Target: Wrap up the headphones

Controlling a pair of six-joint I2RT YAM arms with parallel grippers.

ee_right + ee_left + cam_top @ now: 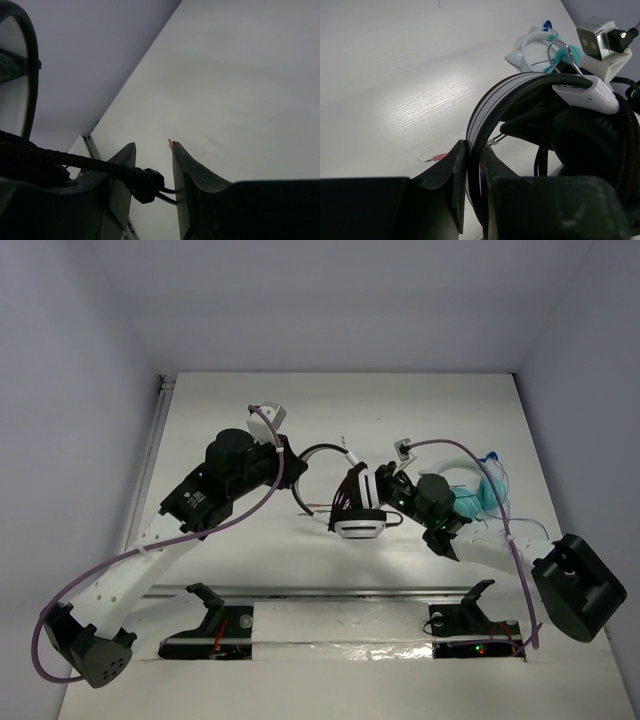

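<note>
Your left gripper clamps the headband; right gripper sits narrow around the cable, hold unclear. Tugging may slip it.

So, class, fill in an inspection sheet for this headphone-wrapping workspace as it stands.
Surface: white wood-grain table.
Job's things: black-and-white headphones mid-table.
Clutter: teal headphones to their right, by the right arm.
Grippers: left end effector clamped on the headband; right end effector has the black cable between its fingers, grip unclear.
Cables: purple hoses loop along both arms; pink-tipped plug sticks out in the air.
Surroundings: pale walls on three sides; metal rail at the near edge.
</note>
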